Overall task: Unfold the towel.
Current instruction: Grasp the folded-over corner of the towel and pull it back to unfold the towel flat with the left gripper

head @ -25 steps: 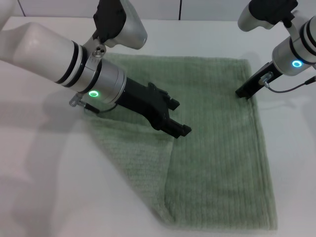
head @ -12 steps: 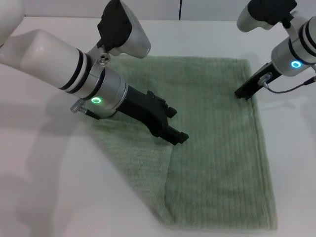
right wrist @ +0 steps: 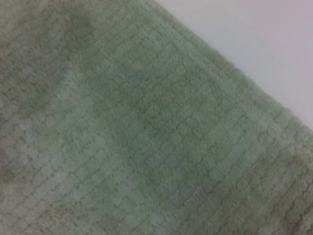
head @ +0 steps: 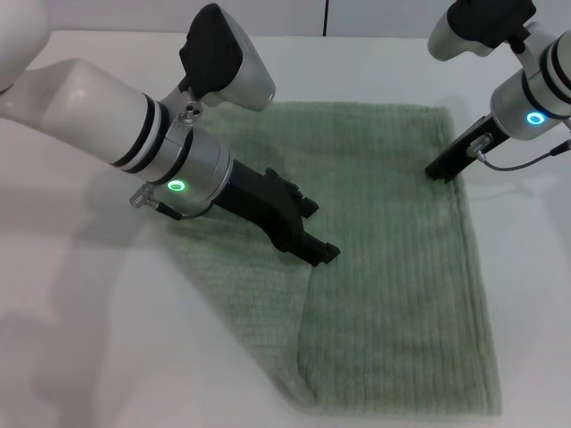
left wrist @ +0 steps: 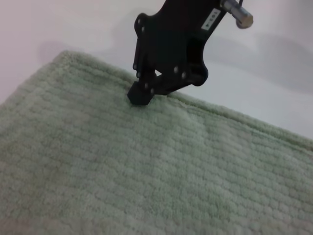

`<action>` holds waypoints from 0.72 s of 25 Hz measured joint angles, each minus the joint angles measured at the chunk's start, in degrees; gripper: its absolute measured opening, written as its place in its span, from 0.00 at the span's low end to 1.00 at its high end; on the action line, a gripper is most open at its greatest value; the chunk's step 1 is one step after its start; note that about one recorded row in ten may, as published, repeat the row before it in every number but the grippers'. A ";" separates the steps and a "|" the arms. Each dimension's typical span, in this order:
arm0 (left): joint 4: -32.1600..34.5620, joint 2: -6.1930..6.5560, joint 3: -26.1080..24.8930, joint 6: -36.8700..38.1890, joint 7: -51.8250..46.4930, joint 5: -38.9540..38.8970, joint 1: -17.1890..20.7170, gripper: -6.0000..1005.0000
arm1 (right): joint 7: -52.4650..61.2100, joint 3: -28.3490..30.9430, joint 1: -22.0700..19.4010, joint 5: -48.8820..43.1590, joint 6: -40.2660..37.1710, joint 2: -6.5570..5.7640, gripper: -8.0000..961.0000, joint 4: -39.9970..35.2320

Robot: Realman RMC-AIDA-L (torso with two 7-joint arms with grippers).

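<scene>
Towel (head: pixel 393 267) of pale sage-green ribbed terry covers most of the white table (head: pixel 80 339), reaching from the middle of the head view out toward 5 o'clock. It is not fully flat: a folded flap lies along its 8 o'clock side, with a raised fold edge running from near the centre down toward 6 o'clock. The hemmed far edge runs across at 12 o'clock, and the right-hand hem runs down from 1 o'clock to 5 o'clock.

Left pincer (head: pixel 323 251) sits near the centre of the towel, at the upper end of that fold edge, its black fingers pointing toward 4 o'clock and low over the cloth. Its fingers are parted, and no cloth is held between them.

Right pincer (head: pixel 439 171) is at the towel's far right corner, around 2 o'clock, its black tip down on the cloth just inside the hem. The left wrist view shows this tip (left wrist: pixel 141 95) pressed into the terry close to the towel's edge, with bare table beyond. It is shut, but whether it is pinching the cloth cannot be told. The right wrist view is filled by ribbed towel (right wrist: pixel 146 137) with a strip of table past the hem.
</scene>
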 joint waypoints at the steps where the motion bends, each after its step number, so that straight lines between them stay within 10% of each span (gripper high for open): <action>1: -0.07 0.00 0.26 -0.23 -0.06 -0.01 0.00 0.79 | 0.00 0.00 0.00 -0.01 0.02 0.00 0.01 0.02; 18: -0.69 -0.09 3.76 -2.46 -0.96 1.19 -0.38 0.73 | -0.17 0.00 0.11 -0.16 0.04 -0.02 0.01 0.05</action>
